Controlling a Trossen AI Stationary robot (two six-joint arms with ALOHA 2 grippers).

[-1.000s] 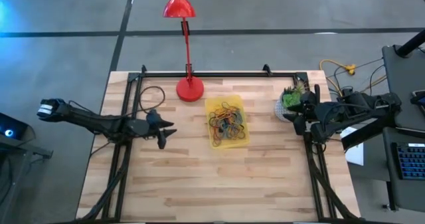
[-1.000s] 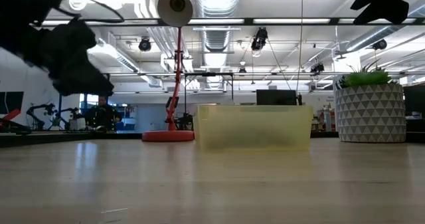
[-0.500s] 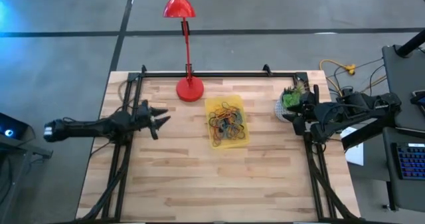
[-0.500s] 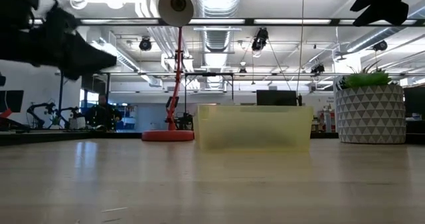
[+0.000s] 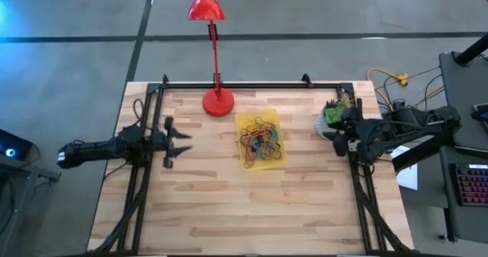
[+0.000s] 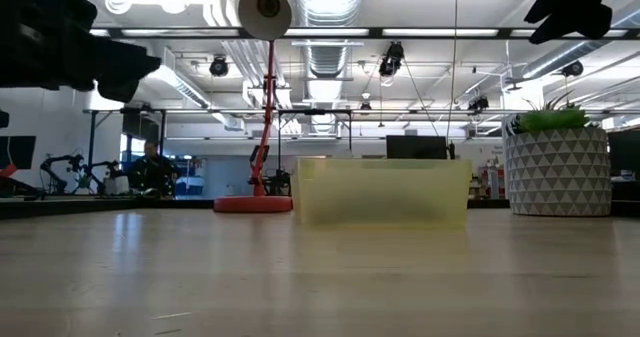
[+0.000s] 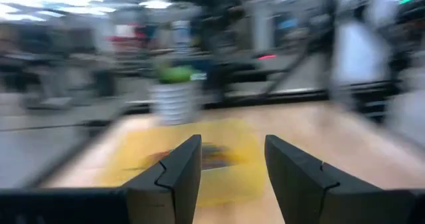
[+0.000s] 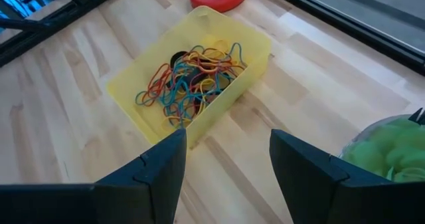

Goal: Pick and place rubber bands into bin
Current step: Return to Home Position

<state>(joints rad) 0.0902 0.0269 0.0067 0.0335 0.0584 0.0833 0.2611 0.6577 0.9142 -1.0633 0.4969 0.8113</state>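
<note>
The yellow translucent bin (image 5: 261, 162) (image 8: 143, 108) (image 6: 383, 190) sits flat on the table's middle. Inside it lie the rubber bands (image 5: 261, 139) (image 8: 192, 78), a tangle of red, blue, green, yellow and black loops. My left gripper (image 5: 183, 142) (image 7: 229, 177) hovers open to the bin's left, above the table, its fingers level and pointing at the bin (image 7: 199, 161). My right gripper (image 5: 338, 140) (image 8: 229, 177) waits open at the table's right edge, beside the plant pot, looking down at the bin. Neither gripper holds anything.
A red lamp has its round base (image 5: 218, 102) (image 6: 253, 204) just beyond the bin's far left corner. A white pot with a green plant (image 5: 333, 118) (image 6: 558, 167) stands near the right arm. A black frame (image 5: 229, 84) borders the table's far, left and right sides.
My left gripper has risen and tipped from pointing down at the table to lying level, while the arm drew back toward the table's left edge. The left wrist view is blurred by this motion. The bin and rubber bands have stayed put.
</note>
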